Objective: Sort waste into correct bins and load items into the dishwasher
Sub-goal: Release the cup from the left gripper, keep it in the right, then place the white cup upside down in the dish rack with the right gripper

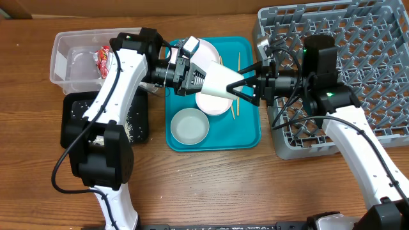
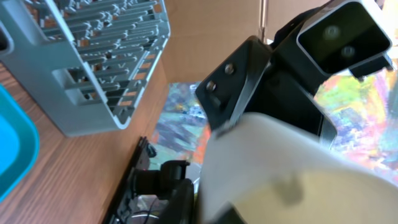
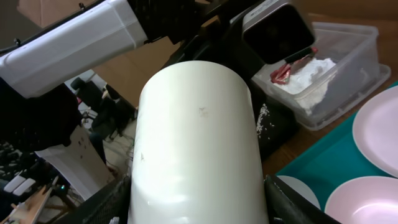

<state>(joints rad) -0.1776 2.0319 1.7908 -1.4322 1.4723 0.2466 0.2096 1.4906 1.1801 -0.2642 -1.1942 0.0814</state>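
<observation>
Over the teal tray (image 1: pixel 246 131) at mid-bench (bowls, chopsticks (image 1: pixel 238 64) beneath), your left gripper (image 1: pixel 193 76) is opening at one end of the small white cup (image 1: pixel 217 82). Your right gripper (image 1: pixel 246 86) flanks its other end; it grips the cup. The dish rack (image 1: pixel 358 38) fills the far-right corner.

Smooth matt wht cup (image 3: pixel 196 143), grey plastic rack (image 1: pixel 358 38), wood-grain tbl (image 1: pixel 255 185).
</observation>
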